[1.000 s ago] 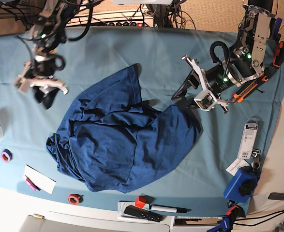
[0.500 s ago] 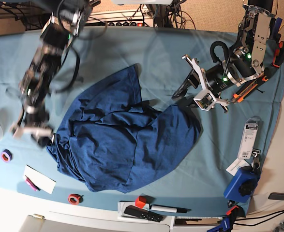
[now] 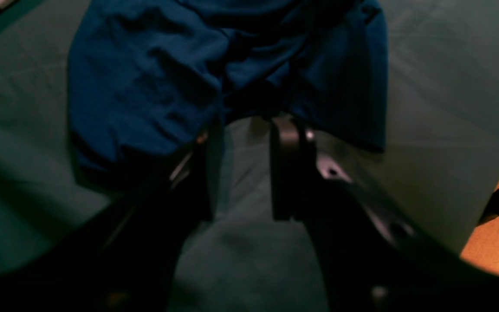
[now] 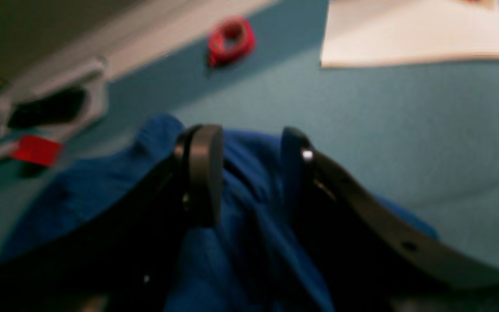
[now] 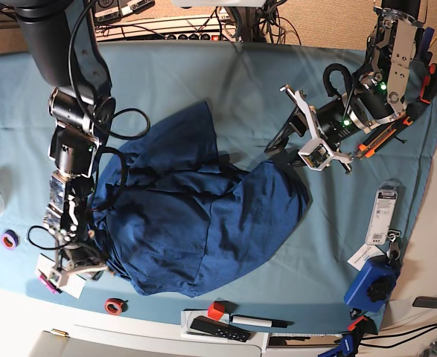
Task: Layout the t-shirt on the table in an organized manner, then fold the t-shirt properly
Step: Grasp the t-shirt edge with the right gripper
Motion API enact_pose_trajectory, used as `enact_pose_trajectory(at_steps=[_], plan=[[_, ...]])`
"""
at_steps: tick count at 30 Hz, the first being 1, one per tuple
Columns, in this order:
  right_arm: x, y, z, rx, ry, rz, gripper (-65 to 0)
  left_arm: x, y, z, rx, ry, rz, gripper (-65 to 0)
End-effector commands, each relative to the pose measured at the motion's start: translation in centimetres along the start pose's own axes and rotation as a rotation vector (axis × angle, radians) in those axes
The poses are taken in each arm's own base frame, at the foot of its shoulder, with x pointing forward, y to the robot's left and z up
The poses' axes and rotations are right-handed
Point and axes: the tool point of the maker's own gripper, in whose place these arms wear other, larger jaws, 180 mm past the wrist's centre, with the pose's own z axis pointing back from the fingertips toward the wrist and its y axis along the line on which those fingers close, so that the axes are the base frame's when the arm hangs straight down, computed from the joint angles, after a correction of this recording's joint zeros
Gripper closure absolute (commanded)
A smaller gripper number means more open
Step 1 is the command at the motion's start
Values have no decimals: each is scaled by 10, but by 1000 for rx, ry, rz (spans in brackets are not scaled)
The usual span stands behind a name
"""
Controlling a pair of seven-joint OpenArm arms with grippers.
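The dark navy t-shirt lies crumpled in the middle of the teal table. My right gripper is low over the shirt's near-left edge. In the right wrist view its fingers stand apart, open, with blue fabric under and between them. My left gripper hovers by the shirt's far-right edge. In the left wrist view its fingers are open with bare table cloth between them, and the t-shirt's edge lies just past the tips.
Near the front edge lie a red tape ring, a white paper, a purple tape ring, a red block, a black remote and a marker. A blue tool and a packaged item sit at the right.
My right arm has swung from the far-left part of the table down to the shirt's near-left edge. The left arm and the shirt have stayed put.
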Motion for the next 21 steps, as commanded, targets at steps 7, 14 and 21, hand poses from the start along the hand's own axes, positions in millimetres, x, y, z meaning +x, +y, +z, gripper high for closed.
enact_pose_trajectory(at_steps=[7, 14, 21], plan=[[-2, -19, -2, -67, -15, 43, -225, 14, 3, 2, 1, -48, -12, -196], [-4, -23, -1, -72, -31, 47, -37, 14, 3, 2, 2, -48, -13, -196], [2, -36, 14, -90, -46, 89, 0, 8, 17, 3, 81, -14, -28, -196]])
